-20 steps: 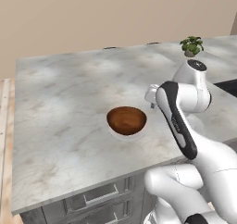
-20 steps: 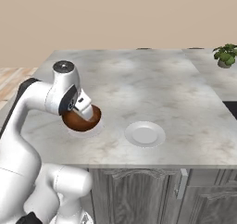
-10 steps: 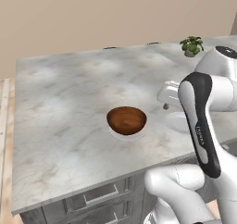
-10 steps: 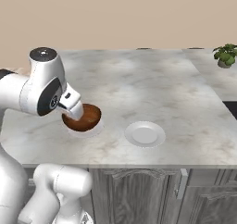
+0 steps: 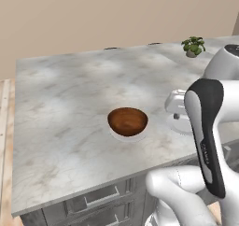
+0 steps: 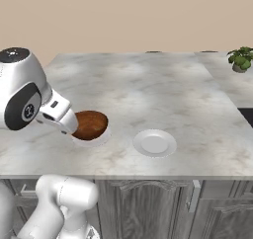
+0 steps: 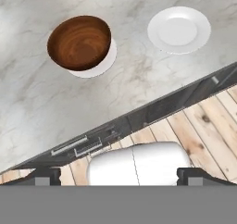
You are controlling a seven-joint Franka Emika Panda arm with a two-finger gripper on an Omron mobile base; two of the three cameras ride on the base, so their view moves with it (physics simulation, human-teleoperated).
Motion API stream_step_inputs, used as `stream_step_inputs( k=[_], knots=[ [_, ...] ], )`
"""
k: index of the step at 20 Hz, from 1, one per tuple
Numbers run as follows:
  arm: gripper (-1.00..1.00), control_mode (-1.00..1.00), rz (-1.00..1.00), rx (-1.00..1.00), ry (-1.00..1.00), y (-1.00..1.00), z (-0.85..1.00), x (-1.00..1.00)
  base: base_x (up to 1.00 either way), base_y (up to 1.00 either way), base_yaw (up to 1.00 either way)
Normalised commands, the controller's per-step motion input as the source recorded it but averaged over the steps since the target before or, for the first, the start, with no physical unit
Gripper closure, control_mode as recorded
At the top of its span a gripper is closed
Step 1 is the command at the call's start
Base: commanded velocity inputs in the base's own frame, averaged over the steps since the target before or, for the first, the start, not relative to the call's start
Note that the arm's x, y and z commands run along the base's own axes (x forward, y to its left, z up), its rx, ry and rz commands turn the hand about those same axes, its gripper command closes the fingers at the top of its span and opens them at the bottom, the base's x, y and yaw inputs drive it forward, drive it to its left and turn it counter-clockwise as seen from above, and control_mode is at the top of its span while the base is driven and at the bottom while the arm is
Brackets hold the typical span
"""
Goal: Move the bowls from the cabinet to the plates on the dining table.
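Where table edge nears, bowl [image 7: 79,42] on plate [image 7: 99,61]

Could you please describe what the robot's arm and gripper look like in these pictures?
The arm is made of glossy white, rounded shell segments with dark, nearly black bands at the joints; one dark band carries small pale lettering too blurred to read. A round cap on a joint shows a dark grey disc. No loose cables are visible. The gripper ends in two small dark, blocky finger tips.
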Motion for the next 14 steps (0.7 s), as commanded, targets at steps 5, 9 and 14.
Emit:
stream_step_inputs(
  k=[5, 9, 14],
  knots=[
    [-1.0, -1.0, 0.02, -0.02, 0.0, -0.02, 0.0, -0.07, 0.0, 0.0, 0.0],
    [-1.0, -1.0, 0.0, 0.0, 0.0, 0.0, 0.0, 0.0, 0.0, 0.0, 0.0],
    [-1.0, -1.0, 0.0, 0.0, 0.0, 0.0, 0.0, 0.0, 0.0, 0.0, 0.0]
  ],
)
